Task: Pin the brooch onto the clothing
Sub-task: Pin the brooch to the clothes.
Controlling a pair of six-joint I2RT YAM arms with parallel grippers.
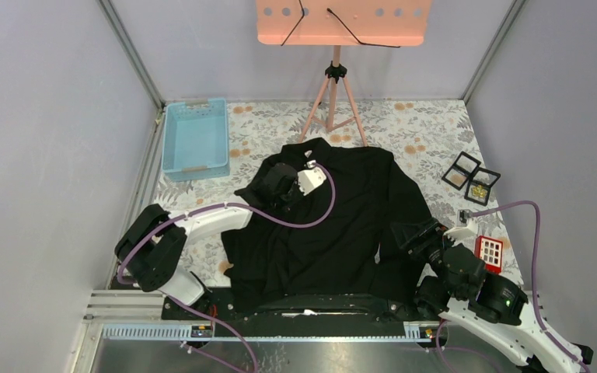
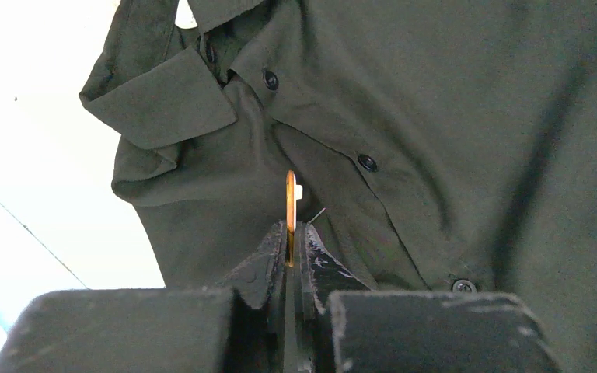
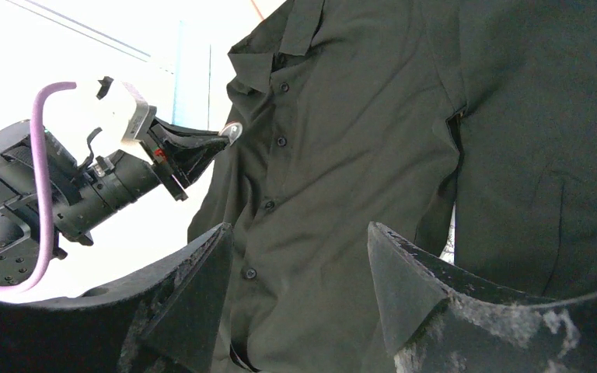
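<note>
We see the brooch (image 2: 290,203) only edge-on in the left wrist view. It is a thin gold line whose face stays hidden and whose lower part disappears between the pinched-together fingers (image 2: 260,264) of the left gripper (image 2: 291,233). We cannot tell whether the fine wire beside it is its pin. The black shirt (image 2: 451,155) runs off the top and right edges of that view. From above, the brooch is too small to make out against the dark fabric, and the left gripper blends into it. The small open case (image 1: 488,180) holds gold specks too small to identify. The red-and-white block (image 1: 488,252) is partly hidden by the right arm, and the top edge cuts off the pink stand (image 1: 338,23).
</note>
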